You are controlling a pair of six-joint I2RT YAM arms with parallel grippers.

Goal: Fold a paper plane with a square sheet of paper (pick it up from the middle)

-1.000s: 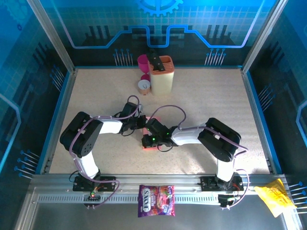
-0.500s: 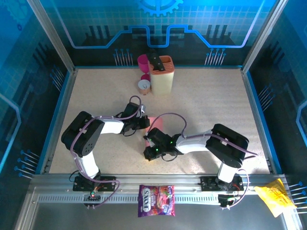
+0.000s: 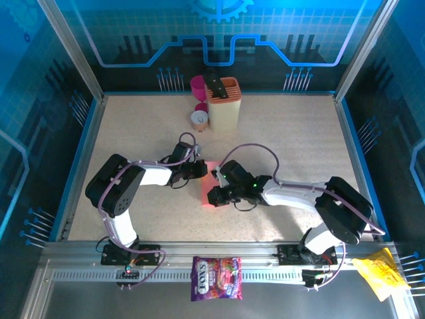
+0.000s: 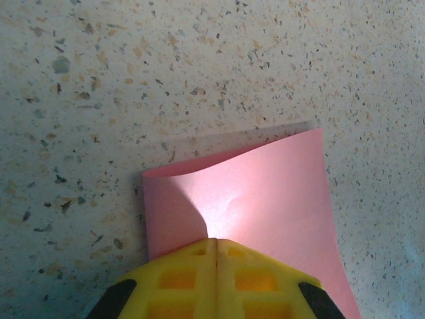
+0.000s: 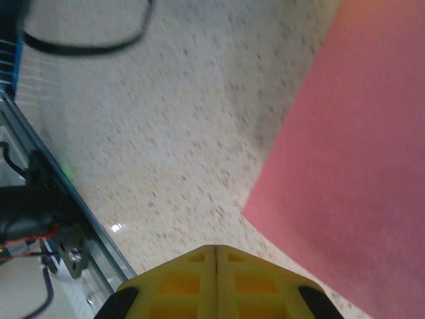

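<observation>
Speckled beige tabletop (image 3: 285, 133), walled by blue-lit panels (image 3: 133, 26), carries both arms near the middle of the overhead frame. The left gripper (image 3: 198, 170) has its yellow fingers (image 4: 179, 282) pressed together, tips resting on the pink sheet of paper (image 4: 265, 193) — whether paper is caught between them I cannot tell. The sheet lies folded, its upper left edge lifted off the table. The right gripper (image 5: 216, 251) is also closed, holding nothing, over bare table just beside the sheet's corner. From overhead the sheet is a narrow pink strip between the 2 grippers. At top centre, side by side, stand a cream holder (image 3: 224, 109) and a magenta cup (image 3: 197, 85).
</observation>
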